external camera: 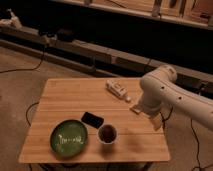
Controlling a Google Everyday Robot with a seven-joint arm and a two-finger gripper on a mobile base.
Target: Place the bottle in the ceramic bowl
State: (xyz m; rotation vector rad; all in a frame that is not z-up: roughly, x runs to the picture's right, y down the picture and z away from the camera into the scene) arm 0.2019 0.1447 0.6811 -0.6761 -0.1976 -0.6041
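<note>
1. The wooden table (75, 97) fills the middle of the shot, and the bottle (116, 89) lies on its side near the back edge, a little right of centre.
2. The bottle's small cap end points toward the front right, at the arm, with the darker label showing along the white body.
3. Down at the front-left corner sits the ceramic bowl (69, 137), green, wide and shallow, with pale marks inside. Nothing else is in it.
4. Bottle and bowl are well apart, on a diagonal across the tabletop.
5. A flat black object (92, 119) lies just behind the bowl's right rim, and a white-rimmed cup (107, 133) with a dark inside stands just beside the bowl on its right.
6. The white robot arm (172, 95) comes in from the right, bends at a rounded joint above the table's right side and drops downward.
7. The gripper (149, 114) hangs well above the right part of the table, near the bottle's cap end but apart from it, with nothing visibly in it.
8. Wide or narrow? The gripper is wide open.
9. Cables (27, 67) trail across the floor behind the table.
</note>
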